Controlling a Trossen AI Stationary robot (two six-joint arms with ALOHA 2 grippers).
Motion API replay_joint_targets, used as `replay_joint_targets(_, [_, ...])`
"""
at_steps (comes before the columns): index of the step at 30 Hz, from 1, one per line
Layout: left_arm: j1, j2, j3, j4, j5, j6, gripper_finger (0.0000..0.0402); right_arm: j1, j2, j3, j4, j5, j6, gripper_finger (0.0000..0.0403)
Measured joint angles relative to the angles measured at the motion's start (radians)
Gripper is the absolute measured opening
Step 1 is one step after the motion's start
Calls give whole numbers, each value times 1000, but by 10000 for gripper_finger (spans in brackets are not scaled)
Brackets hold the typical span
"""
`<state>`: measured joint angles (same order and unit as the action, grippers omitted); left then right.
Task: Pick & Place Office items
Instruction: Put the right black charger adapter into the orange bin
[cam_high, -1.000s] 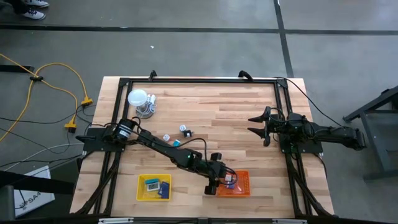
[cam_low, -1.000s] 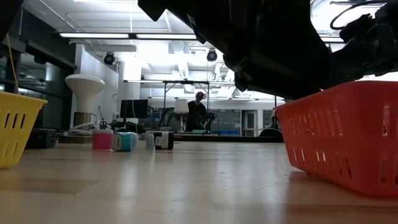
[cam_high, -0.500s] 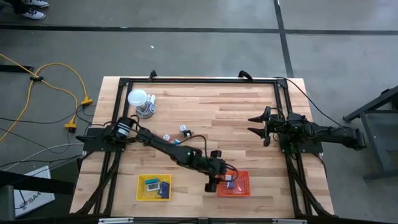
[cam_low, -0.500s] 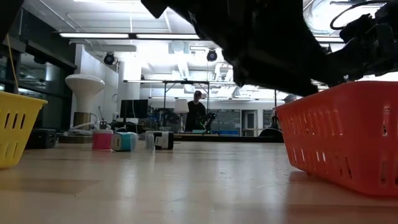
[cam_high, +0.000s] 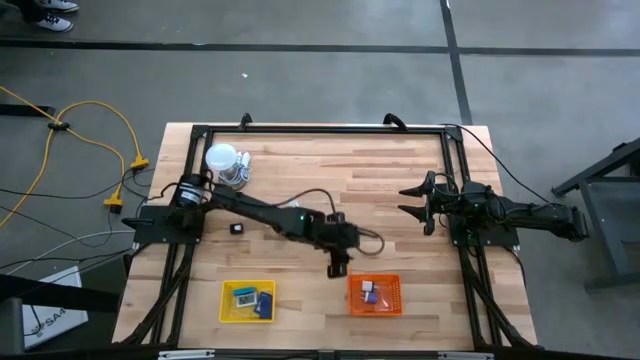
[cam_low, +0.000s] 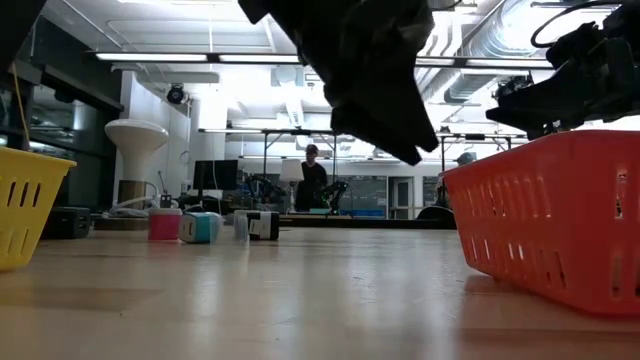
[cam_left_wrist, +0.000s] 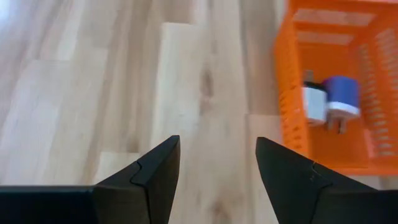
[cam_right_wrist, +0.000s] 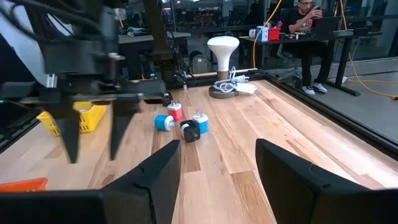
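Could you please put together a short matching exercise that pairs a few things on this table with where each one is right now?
Things:
1. left pincer
2. right pincer
3. blue and white item
4. white globe

Places:
A. inside the orange tray
B. at the table's right edge, waiting
C. near the table's far left corner
D. open and empty above bare wood, just beside the orange tray

Pairs: 1-D, 2-B, 3-A, 4-C
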<state>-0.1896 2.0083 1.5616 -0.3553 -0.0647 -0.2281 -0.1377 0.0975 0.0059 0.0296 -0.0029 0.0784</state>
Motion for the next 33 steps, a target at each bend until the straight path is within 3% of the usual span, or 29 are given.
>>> replay_joint_targets(17, [157, -47, -21, -213, 5, -102, 205, 0, 0, 0, -1, 0, 0, 195])
replay_joint_targets(27, [247, -197, -276, -122, 9, -68, 205, 0, 0, 0, -1, 0, 0, 195])
replay_joint_targets(33, [293, -243, -359, -109, 21, -13, 205, 0, 0, 0, -2, 0, 0, 195])
